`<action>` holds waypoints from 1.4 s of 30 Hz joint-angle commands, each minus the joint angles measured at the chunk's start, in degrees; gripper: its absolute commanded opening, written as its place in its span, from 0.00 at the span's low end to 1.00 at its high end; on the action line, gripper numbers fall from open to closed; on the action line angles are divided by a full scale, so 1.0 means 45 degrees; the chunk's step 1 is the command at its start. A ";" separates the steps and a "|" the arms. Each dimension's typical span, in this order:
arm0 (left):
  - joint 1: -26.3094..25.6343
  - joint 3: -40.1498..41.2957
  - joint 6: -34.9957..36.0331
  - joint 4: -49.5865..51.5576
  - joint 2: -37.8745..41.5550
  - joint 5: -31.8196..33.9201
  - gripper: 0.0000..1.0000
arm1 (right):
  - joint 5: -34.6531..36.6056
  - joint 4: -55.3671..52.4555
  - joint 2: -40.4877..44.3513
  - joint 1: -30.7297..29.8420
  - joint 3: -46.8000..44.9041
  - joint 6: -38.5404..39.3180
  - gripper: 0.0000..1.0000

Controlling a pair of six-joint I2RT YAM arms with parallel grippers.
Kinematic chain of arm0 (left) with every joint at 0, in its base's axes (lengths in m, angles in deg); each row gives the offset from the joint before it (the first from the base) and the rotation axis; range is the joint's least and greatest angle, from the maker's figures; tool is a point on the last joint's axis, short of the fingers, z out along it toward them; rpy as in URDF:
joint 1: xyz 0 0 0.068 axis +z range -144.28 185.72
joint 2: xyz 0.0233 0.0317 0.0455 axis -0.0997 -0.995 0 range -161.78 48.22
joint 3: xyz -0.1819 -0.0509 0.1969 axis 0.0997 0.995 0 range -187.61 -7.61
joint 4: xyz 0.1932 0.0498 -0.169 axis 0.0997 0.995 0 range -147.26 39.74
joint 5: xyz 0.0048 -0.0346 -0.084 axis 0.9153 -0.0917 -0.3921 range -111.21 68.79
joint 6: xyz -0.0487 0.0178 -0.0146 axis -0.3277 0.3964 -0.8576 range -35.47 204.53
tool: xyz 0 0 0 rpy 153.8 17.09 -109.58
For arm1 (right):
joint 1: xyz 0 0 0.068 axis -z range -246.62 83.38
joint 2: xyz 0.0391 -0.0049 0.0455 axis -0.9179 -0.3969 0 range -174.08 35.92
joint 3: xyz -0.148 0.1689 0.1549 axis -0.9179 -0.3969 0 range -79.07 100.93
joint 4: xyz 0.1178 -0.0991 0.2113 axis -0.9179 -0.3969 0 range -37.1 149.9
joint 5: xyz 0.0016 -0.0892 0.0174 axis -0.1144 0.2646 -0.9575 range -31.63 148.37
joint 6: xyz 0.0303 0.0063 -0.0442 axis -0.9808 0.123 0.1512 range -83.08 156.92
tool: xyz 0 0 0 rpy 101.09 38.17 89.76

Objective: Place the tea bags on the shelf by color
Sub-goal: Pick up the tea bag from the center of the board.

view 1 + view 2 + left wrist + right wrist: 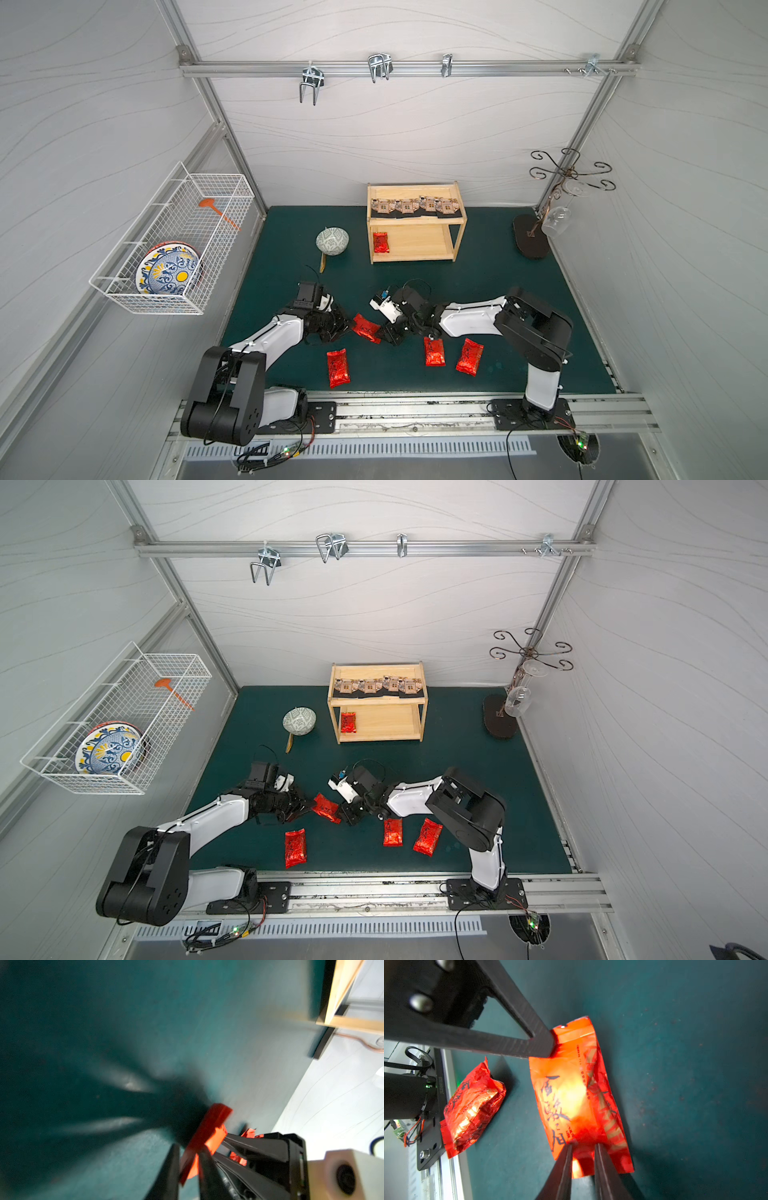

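One red tea bag [366,328] [577,1095] hangs just above the green mat, pinched from both ends. My left gripper [348,326] [190,1159] is shut on its left edge. My right gripper [384,333] [583,1147] is shut on its right edge. Three more red tea bags lie on the mat near the front: one on the left [338,368], two on the right [434,351] [469,356]. The wooden shelf [457,232] stands at the back. Several beige tea bags [415,206] sit in a row on its upper tier, and one red tea bag [380,242] lies at the left of its lower tier.
A patterned bowl [332,240] sits left of the shelf, with a small wooden stick [323,262] beside it. A white wire basket [174,245] holding a plate hangs on the left wall. A metal glass stand [536,237] with a wine glass occupies the back right corner.
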 commanded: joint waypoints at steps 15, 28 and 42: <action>-0.0042 -0.0515 -0.0088 -0.0477 0.1894 -0.0299 0.00 | 0.4793 -0.1055 0.4123 0.0664 -0.0572 -0.1846 0.50; -0.0038 -0.0782 -0.1396 -0.3100 0.1895 -0.1776 0.00 | -0.1904 -0.2010 0.3900 0.5745 -0.0034 -0.6422 0.37; -0.1164 -0.0958 -0.5086 -0.9856 0.0004 -0.2808 0.00 | -0.2854 0.5533 0.4467 0.5487 -0.3319 -1.1757 0.53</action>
